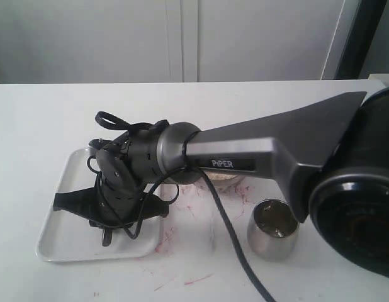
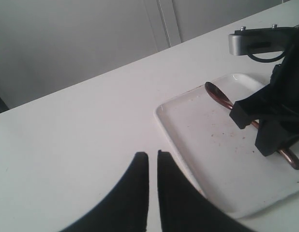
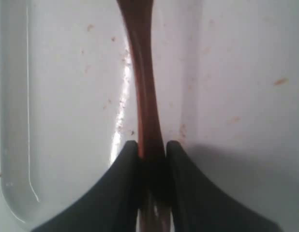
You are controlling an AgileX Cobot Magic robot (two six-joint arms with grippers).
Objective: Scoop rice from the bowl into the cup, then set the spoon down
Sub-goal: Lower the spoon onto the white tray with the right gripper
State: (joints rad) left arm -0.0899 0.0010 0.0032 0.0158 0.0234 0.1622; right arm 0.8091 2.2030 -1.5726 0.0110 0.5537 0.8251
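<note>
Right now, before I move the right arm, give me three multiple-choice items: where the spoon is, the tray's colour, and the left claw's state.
1. Where is the spoon?
A) in a drawer
B) on the tray
C) on the bare table

2. What colour is the tray?
A) white
B) blue
C) black

3. The left claw is:
A) gripping a bottle
B) wide open
C) shut, holding nothing

Answers:
1 B: the spoon lies on the tray, with the right claw closed on its handle.
2 A: the tray's rim and floor are white.
3 C: its fingers almost meet over the bare table.
</note>
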